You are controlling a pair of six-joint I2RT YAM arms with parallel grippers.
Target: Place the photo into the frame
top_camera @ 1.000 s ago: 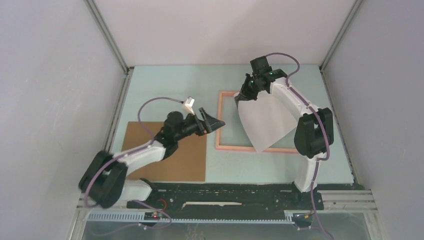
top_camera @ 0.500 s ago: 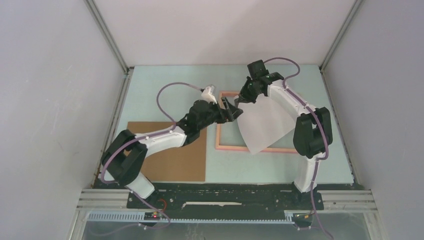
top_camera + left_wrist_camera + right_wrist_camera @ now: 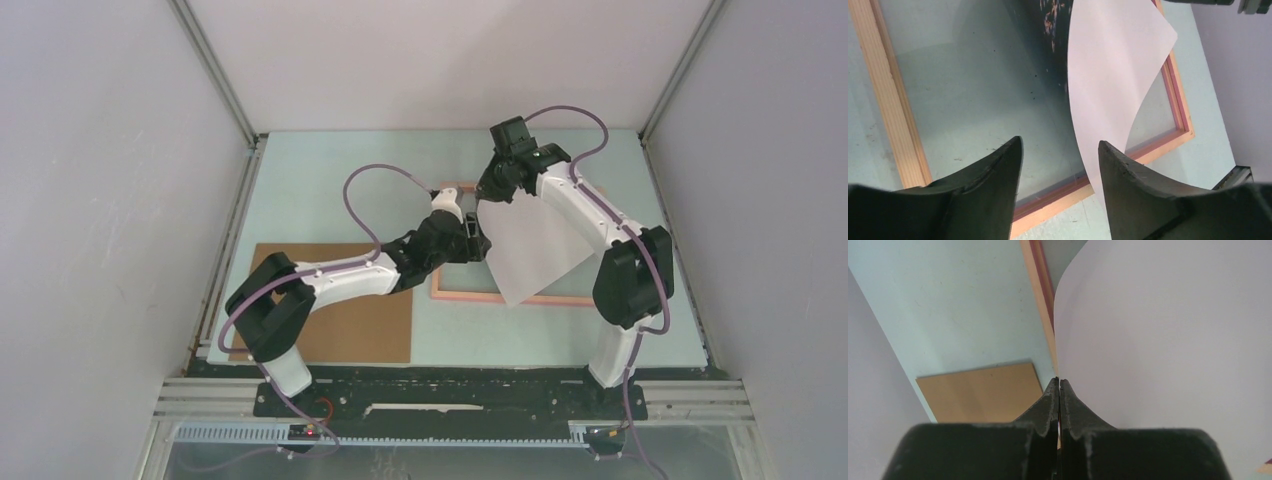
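The photo (image 3: 530, 245) hangs curled above the frame (image 3: 455, 293), white back toward the top camera. My right gripper (image 3: 488, 192) is shut on its upper left corner. In the right wrist view the gripper (image 3: 1059, 381) pinches the edge of the white sheet (image 3: 1168, 340), with the frame's rail (image 3: 1040, 280) beyond. My left gripper (image 3: 478, 240) is open at the photo's left edge. In the left wrist view the photo (image 3: 1108, 65) curves down between the fingers, close to the right fingertip (image 3: 1118, 165), over the frame (image 3: 893, 100); the left gripper (image 3: 1060, 145) stays apart from the paper.
A brown cardboard sheet (image 3: 350, 325) lies on the pale green table at the left, partly under my left arm; it also shows as cardboard (image 3: 980, 392) in the right wrist view. Grey walls close in both sides and the back.
My left arm has reached right from over the cardboard to the photo's left edge, and its jaws have narrowed somewhat. The right gripper keeps hold of the photo, shifted slightly.
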